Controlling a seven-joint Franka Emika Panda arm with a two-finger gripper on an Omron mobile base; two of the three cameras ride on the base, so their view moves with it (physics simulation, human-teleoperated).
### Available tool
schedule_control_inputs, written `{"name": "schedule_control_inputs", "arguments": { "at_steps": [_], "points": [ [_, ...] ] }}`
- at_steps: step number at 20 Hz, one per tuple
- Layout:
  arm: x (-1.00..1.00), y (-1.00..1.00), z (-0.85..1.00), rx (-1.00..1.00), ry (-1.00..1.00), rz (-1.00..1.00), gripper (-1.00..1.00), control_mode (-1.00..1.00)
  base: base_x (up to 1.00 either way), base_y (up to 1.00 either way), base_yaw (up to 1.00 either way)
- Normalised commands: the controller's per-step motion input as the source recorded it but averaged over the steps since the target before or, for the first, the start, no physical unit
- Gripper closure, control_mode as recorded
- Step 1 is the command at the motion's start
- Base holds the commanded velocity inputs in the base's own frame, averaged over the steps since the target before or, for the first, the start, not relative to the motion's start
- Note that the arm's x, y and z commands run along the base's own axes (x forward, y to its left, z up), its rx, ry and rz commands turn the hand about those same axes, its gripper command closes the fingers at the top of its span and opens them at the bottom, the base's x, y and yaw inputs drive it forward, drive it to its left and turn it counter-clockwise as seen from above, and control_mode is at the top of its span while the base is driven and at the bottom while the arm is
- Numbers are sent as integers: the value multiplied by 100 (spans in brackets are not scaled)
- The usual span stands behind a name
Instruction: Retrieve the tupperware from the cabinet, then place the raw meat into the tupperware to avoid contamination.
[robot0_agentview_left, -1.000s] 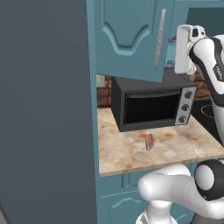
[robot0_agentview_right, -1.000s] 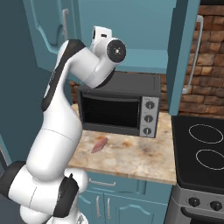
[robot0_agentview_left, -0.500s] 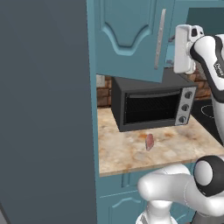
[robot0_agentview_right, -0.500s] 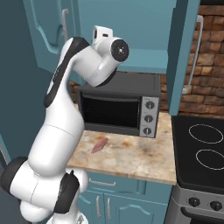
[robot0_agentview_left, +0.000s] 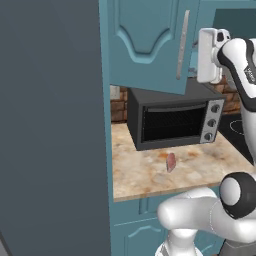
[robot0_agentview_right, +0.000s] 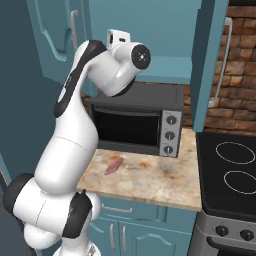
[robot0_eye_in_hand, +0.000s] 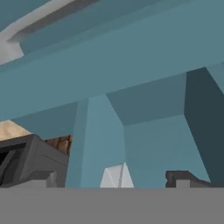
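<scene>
- A teal upper wall cabinet (robot0_agentview_right: 150, 35) with arched-panel doors and long silver bar handles stands open above a speckled beige stone counter (robot0_agentview_left: 145, 175)
- The white arm's two-finger gripper (robot0_eye_in_hand: 116, 179) is raised to cabinet height, facing the teal interior; its two dark finger tips stand wide apart, with nothing between them
- A small white-translucent container, the tupperware (robot0_eye_in_hand: 116, 176), sits in the cabinet, straight ahead of the gripper in the hand view
- A small pinkish-red lump of raw meat (robot0_agentview_left: 171, 161) lies on the counter, in front of a dark grey microwave oven (robot0_agentview_left: 172, 120)
- A black glass stovetop (robot0_agentview_right: 230, 172) lies right of the counter
</scene>
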Motion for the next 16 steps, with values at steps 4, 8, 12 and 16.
{"name": "schedule_control_inputs", "arguments": {
  "at_steps": [4, 8, 12, 16],
  "points": [
    [21, 0, -6, 0, -3, 3, -100, -100, 0, 0, 0],
    [22, 0, -2, 0, 0, 4, -100, -100, 0, 0, 0],
    [18, 4, 0, 0, 0, 3, -100, -100, 0, 0, 0],
    [14, 1, 0, 0, 0, 2, -100, -100, 0, 0, 0]
  ]
}}
